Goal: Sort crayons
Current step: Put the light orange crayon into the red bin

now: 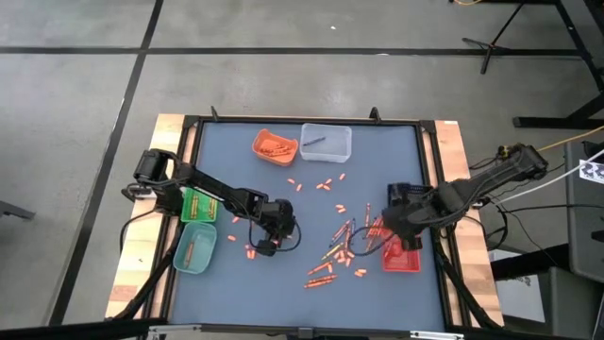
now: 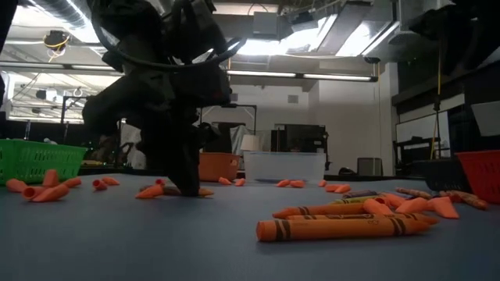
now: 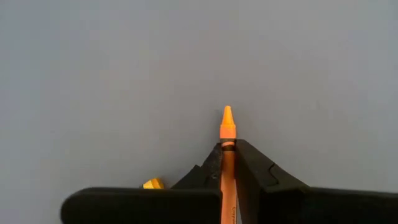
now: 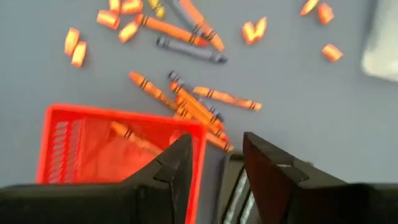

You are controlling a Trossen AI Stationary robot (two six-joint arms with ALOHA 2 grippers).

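Many orange crayons and a few dark ones (image 1: 342,242) lie scattered on the blue-grey table (image 1: 311,283), with short orange pieces (image 1: 312,184) among them. My left gripper (image 1: 267,240) stands left of the pile, pointing down and shut on an orange crayon (image 3: 227,127); it shows low on the table in the low view (image 2: 176,184). My right gripper (image 4: 217,149) is open and empty above the edge of the red tray (image 4: 118,140), which holds an orange crayon (image 4: 130,137). It is at the pile's right (image 1: 393,225). My left gripper pinches the orange crayon between its two fingers (image 3: 212,169), on the wrapped shaft just behind the tip (image 3: 227,145). The crayon lies along the fingers and its pointed tip sticks out past them. The fingers come from above, pointing down at the table.
An orange tray (image 1: 274,144) with crayons and a clear tray (image 1: 327,142) stand at the far edge. A green basket (image 1: 198,204) and a teal tray (image 1: 195,247) are at the left, a dark tray (image 1: 408,193) at the right behind the red tray (image 1: 402,257).
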